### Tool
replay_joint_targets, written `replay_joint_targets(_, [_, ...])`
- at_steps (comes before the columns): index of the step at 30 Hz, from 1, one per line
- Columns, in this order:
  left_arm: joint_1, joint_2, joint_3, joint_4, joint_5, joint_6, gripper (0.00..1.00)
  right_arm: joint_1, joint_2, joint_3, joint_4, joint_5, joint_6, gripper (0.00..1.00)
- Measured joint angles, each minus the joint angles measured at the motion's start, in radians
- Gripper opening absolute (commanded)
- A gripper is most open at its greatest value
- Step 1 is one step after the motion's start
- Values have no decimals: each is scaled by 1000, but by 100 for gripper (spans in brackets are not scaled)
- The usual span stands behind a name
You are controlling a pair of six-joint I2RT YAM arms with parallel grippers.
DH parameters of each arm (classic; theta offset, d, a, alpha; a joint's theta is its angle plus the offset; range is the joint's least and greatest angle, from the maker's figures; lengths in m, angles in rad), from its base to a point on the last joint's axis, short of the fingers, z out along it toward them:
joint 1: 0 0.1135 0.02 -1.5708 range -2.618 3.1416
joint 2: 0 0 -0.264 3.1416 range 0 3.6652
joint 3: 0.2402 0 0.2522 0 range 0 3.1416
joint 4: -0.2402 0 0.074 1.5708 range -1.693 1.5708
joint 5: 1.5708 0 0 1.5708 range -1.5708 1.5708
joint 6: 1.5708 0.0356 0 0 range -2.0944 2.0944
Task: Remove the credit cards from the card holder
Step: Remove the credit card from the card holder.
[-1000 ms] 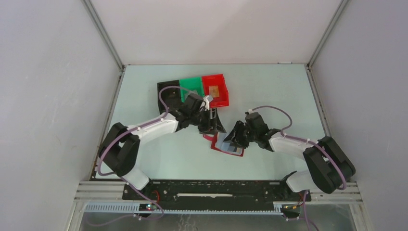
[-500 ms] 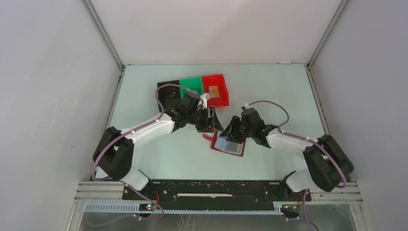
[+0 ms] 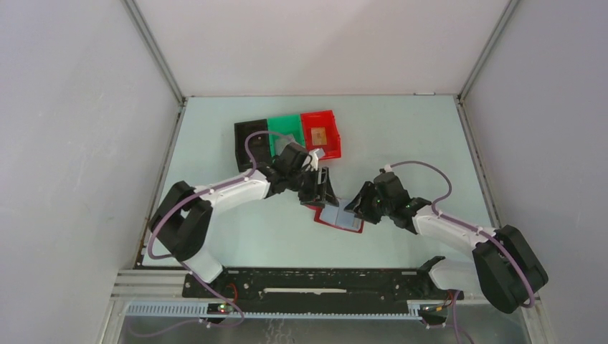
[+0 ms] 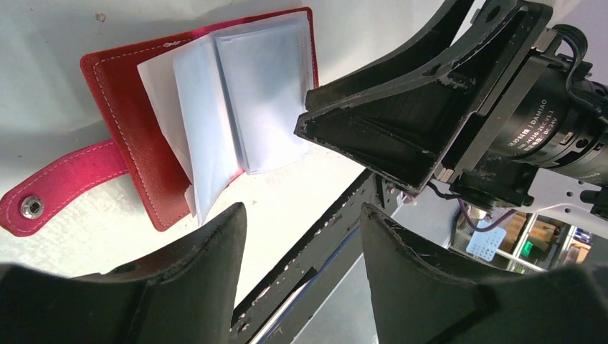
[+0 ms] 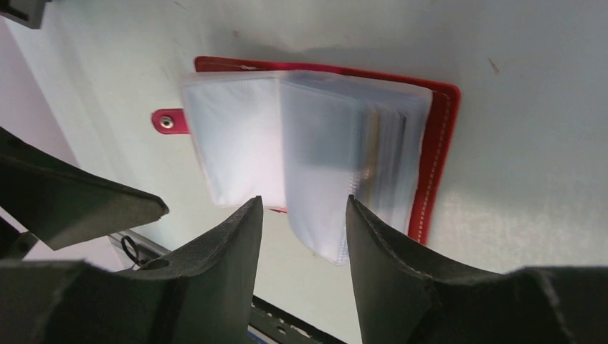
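The card holder (image 3: 330,218) lies open on the table, dark red with a strap tab (image 4: 61,188). Its clear sleeves (image 4: 236,100) are fanned out. Edges of credit cards (image 5: 376,154) show dimly through the sleeves on the right side. A tan card (image 3: 320,136) lies in the red bin. My left gripper (image 3: 324,192) hovers open at the holder's far-left edge, with nothing between its fingers. My right gripper (image 3: 356,208) is open at the holder's right edge. In the right wrist view a loose sleeve (image 5: 315,215) hangs between its fingertips (image 5: 252,209), not pinched.
Three joined bins stand behind the holder: black (image 3: 249,147), green (image 3: 285,123) and red (image 3: 331,147). White walls enclose the table on three sides. The two grippers are close together over the holder.
The right arm has swung to the right and its gripper has drawn back to the holder's right edge. The left gripper has come down closer to the holder. The sleeves lie more exposed.
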State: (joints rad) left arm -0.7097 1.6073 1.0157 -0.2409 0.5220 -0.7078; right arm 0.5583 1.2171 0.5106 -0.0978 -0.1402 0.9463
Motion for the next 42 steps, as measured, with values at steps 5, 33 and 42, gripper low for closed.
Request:
replay_joint_targets(5, [0, 11, 0, 3, 6, 0, 64, 0, 0, -21, -3, 3, 12, 56])
replay_joint_targets(33, [5, 11, 0, -10, -5, 19, 64, 12, 140, -9, 222, -109, 56, 56])
replay_joint_targets(42, [26, 10, 0, -59, -46, 80, 65, 11, 177, 37, 252, -109, 56, 55])
